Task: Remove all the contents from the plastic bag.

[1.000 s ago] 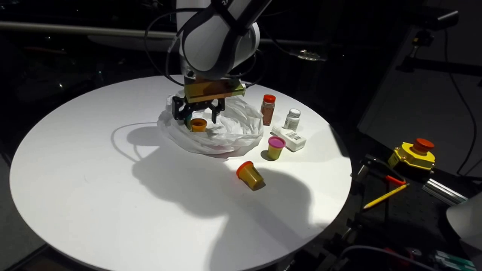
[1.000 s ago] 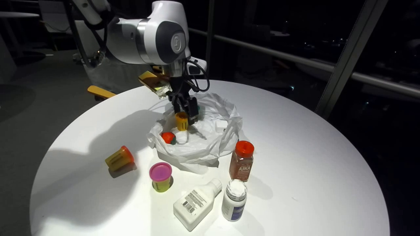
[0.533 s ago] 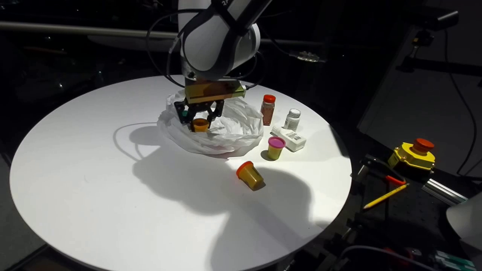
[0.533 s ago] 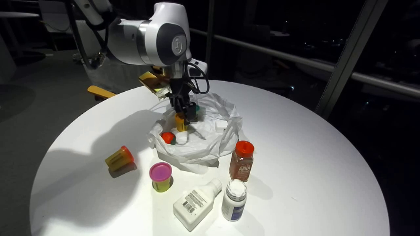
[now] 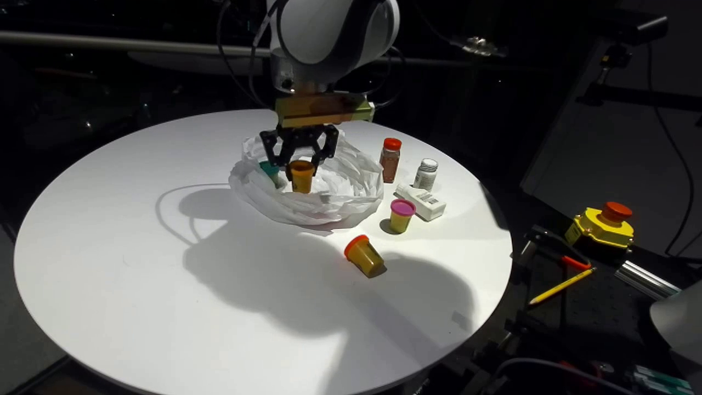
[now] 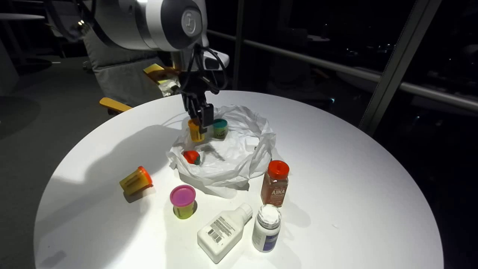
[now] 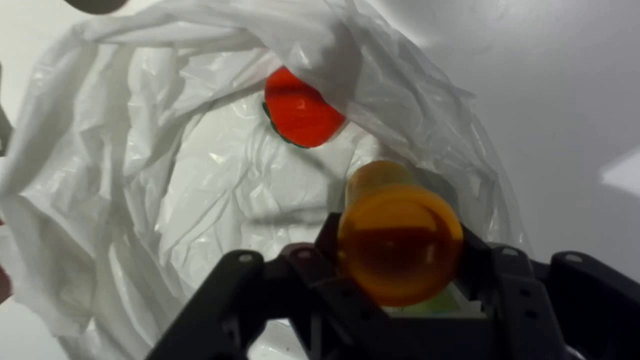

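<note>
The orange cup (image 5: 301, 182) is pinched in the tool (image 5: 301, 171), within the walls of the plastic bag (image 5: 351, 206); whether its base is clear of the bag cannot be told. Its removal is judged to be the step in hand; next, a straight lift over the crumpled rim seems called for, then release on the worktop (image 5: 137, 285). Also inside are a teal cup (image 6: 220, 129) and a red piece (image 7: 302, 110), the latter shown in the wrist view but screened by the bag's near wall (image 5: 301, 209) in an exterior view. A white block (image 6: 252, 143) inside is made out in an exterior view but not clearly in the wrist view.
</note>
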`<state>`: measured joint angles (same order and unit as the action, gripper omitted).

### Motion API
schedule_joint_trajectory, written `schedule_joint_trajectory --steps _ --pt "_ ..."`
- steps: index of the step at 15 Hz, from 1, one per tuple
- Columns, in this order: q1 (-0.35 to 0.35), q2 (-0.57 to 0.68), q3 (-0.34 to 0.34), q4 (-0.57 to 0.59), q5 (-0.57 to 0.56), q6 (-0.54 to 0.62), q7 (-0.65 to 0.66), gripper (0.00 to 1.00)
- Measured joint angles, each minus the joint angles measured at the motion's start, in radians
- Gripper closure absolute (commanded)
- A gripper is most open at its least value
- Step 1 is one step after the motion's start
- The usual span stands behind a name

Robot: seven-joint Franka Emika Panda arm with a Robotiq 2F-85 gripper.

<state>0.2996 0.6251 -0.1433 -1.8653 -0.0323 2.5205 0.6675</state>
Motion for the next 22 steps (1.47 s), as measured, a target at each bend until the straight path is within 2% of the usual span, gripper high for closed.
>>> schedule_joint_trajectory --steps 4,7,10,14,15,16,18,20,21,22 --pt "0.051 -0.171 0.003 -0.124 -0.088 -0.072 0.048 0.76" --pt "0.064 -0.215 0.049 -0.150 -0.155 -0.086 0.048 0.76" --pt "0.063 -0.182 0.091 -0.135 -0.179 -0.086 0.042 0.76" --pt "0.054 -0.038 0.108 -0.049 -0.179 -0.077 0.011 0.76" --pt "0.053 0.004 0.108 -0.019 -0.179 -0.076 0.003 0.62" --pt "0.051 0.042 0.108 0.008 -0.179 -0.070 -0.004 0.26" --pt "0.051 0.092 0.105 0.048 -0.179 -0.054 -0.014 0.20" --pt "0.053 0.105 0.103 0.063 -0.180 -0.033 -0.021 0.05" --pt "0.057 0.103 0.099 0.064 -0.181 -0.017 -0.023 0.00" --pt "0.065 0.099 0.093 0.063 -0.185 0.000 -0.023 0.00"
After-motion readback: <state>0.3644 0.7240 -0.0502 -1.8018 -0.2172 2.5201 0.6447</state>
